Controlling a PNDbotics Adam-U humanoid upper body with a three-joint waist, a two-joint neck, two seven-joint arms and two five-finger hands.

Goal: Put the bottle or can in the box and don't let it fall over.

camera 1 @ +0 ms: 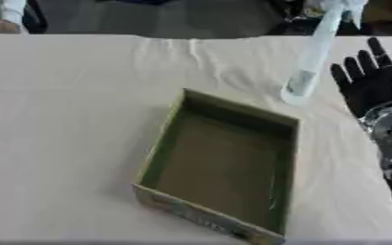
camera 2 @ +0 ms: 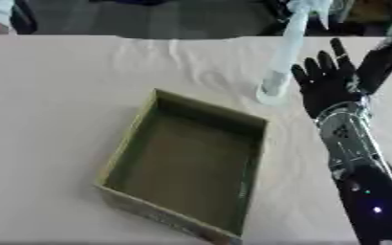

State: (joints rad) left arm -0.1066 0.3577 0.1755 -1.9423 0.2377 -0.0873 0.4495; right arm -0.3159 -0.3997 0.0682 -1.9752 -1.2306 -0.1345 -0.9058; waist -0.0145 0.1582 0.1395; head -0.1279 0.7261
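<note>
We can read no text, number or brand anywhere in either view. The tall, clear plastic bottle point(camera 1: 315, 52) standing on the cloth carries a pale label patch near its base, but we cannot make out any lettering on it. The open, olive-green cardboard box point(camera 2: 185, 165) has a printed strip along its near outer wall, with light and dark marks that stay illegible to us. The black robot right hand point(camera 2: 333, 81) and its silver wrist show no markings we can read.
</note>
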